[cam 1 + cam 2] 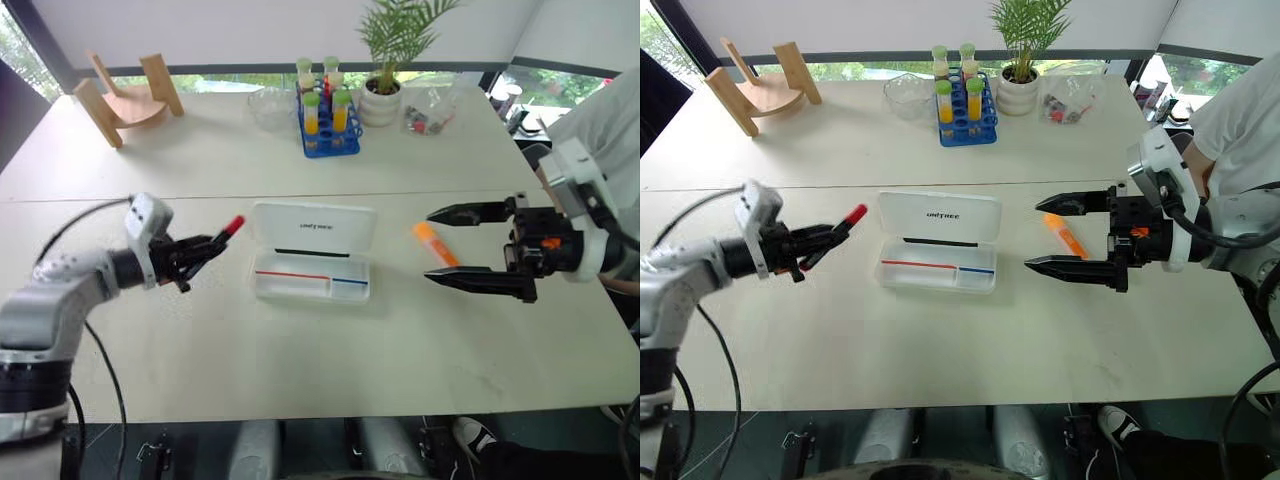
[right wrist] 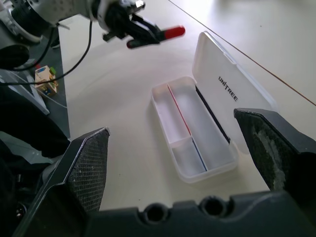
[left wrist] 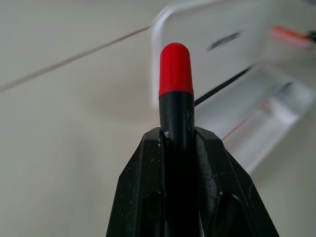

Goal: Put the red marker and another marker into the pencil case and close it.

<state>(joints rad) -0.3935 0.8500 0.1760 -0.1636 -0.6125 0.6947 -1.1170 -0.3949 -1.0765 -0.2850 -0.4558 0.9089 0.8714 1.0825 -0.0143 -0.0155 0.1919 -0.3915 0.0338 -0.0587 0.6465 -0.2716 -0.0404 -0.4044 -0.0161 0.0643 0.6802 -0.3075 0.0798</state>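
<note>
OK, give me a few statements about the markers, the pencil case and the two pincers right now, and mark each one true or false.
1. The left pincer is shut on the red marker. True.
2. The pencil case is closed. False: its lid stands open.
3. The orange highlighter lies inside the case. False: it lies on the table, right of the case.
4. The right pincer is open, holding nothing. True.
5. The red cap points toward the case. True.
</note>
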